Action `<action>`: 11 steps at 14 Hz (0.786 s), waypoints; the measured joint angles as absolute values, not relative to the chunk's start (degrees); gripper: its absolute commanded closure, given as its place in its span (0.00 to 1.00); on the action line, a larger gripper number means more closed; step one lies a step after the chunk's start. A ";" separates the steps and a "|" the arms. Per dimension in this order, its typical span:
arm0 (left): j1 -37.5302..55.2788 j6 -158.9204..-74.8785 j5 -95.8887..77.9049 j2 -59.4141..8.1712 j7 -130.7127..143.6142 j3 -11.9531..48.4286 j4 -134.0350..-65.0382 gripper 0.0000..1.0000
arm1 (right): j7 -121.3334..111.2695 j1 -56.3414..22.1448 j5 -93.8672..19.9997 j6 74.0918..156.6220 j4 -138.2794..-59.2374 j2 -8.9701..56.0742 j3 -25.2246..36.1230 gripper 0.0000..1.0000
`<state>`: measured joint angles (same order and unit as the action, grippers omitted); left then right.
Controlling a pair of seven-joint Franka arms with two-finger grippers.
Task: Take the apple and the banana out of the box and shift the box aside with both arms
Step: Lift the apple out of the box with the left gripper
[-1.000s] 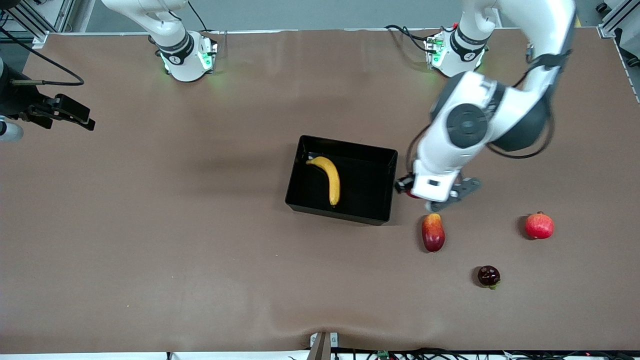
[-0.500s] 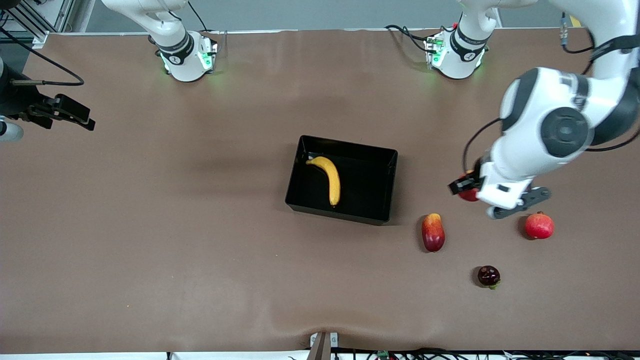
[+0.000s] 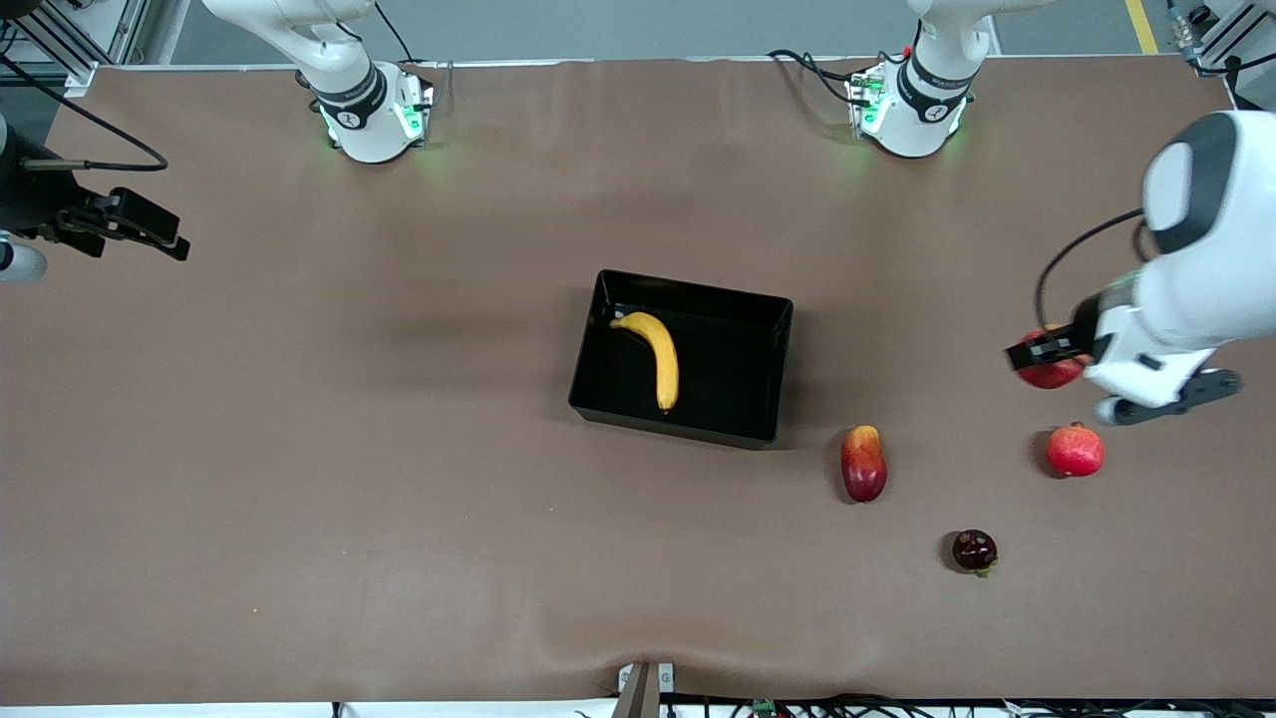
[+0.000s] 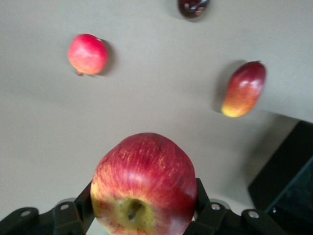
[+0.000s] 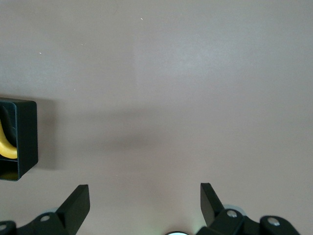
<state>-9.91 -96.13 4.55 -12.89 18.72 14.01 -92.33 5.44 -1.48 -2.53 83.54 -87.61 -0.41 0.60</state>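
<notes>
The left gripper (image 3: 1047,351) hangs in the air over bare brown table (image 3: 399,449) at the left arm's end, its two black fingers (image 4: 201,196) clamped on a small round red apple with yellowish streaks (image 3: 1049,371). In the left wrist view that apple (image 4: 144,184) fills the foreground, stem pit facing the camera, pinched at both sides.

On the front view's clock face, with the shallow rectangular glossy black plastic tray (image 3: 774,379) near the middle of the table as the centre, the held apple is at about 3 o'clock, well apart from it. A long curved yellow banana (image 3: 656,355) lies inside the tray, along the wall toward the right arm's end, one tip close to the wall nearest the front camera.

An oblong red-and-yellow mango-like fruit (image 3: 863,464) lies on the table at about 4 o'clock from the tray, near its corner but not touching. A plain red round fruit with a nub (image 3: 1075,451) sits on the table at about 6 o'clock from the held apple, nearer the front camera. A small dark maroon round fruit (image 3: 974,550) lies nearer the camera again, between those two.

The right gripper (image 5: 145,203) waits over bare table at the right arm's end, its fingers spread wide apart with nothing between them.
</notes>
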 measured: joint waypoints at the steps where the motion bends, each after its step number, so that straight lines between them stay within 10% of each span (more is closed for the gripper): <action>1: -11.90 -96.15 4.55 -12.34 15.92 14.01 -92.90 1.00 | 5.44 -1.49 -2.53 83.55 -87.61 -0.40 0.60 0.00; 11: -20.57 -107.62 4.56 -4.03 3.28 14.10 -108.51 1.00 | 5.44 -1.49 -2.53 83.55 -87.61 -0.40 0.60 0.00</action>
